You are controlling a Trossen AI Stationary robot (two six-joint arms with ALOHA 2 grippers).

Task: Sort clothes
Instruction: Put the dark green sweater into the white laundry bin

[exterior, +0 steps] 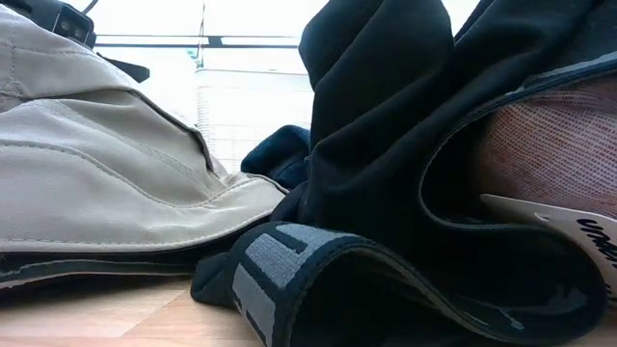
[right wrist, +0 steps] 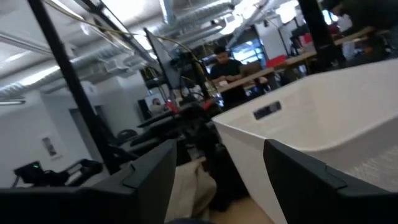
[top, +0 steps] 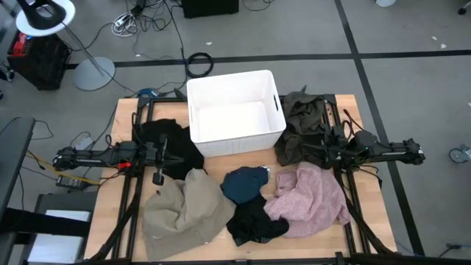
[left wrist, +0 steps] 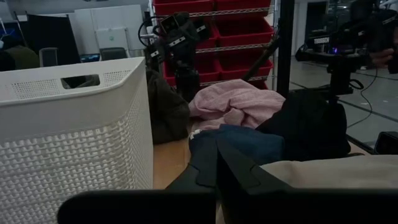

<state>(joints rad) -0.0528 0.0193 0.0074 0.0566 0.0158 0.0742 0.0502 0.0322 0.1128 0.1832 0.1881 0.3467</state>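
Six garments lie on the wooden table. The beige one (top: 184, 213) is near left, the teal-blue one (top: 246, 184) is at the middle, and a black one (top: 254, 221) lies in front of it. The pink one (top: 309, 199) is near right, the olive-green one (top: 303, 125) far right, and a second black one (top: 176, 143) at the left. My left gripper (top: 173, 151) is over that left black garment; its fingers (left wrist: 214, 165) are shut and empty. My right gripper (top: 315, 149) is open and empty (right wrist: 217, 180), over the olive-green garment's near part.
The white plastic bin (top: 235, 110) stands at the table's far middle between the two arms, and nothing shows inside it. It also shows in the left wrist view (left wrist: 68, 124). People sit at desks in the room beyond (right wrist: 224, 62).
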